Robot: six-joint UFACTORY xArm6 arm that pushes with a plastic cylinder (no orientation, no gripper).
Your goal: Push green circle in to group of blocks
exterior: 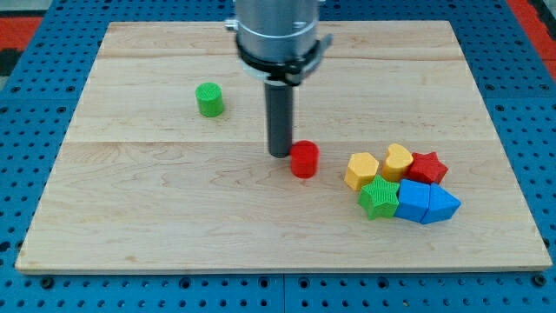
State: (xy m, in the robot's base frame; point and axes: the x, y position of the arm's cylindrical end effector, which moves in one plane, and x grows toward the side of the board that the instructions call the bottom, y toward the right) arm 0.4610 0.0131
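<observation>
Seeing the green circle point(209, 99) standing upright and alone in the upper left part of the worktop point(130, 217), touching nothing. Finding it well apart from the group of blocks, which is lying toward the view's lower right.

Resting my tip point(280, 154) near the middle of the worktop, to the view's right of the green circle and lower, well apart from it. Using a plain dark rod as the end effector: not opening or closing on anything, holding nothing. Seeing the rod hanging straight down from a grey metal collar point(278, 35) at the view's top.

Noticing a red circle point(304, 160) just beside my tip, on its right; looking as if touching the rod, though not telling for certain. Seeing this red circle sitting between my tip and the group, apart from the group.

Counting 6 blocks in the group, packed close together. Finding a yellow block point(361, 169) on its left edge, a yellow heart point(398, 161) next to it and a red star point(427, 166) on the right of the heart. Seeing a green star point(379, 197) below the yellow block, then a left blue block point(413, 200) and a right blue block point(442, 205) side by side, touching, below the red star. Not making out the exact shapes of the 2 blue ones.

Seeing a blue pegboard point(52, 26) surrounding the worktop on all sides.
</observation>
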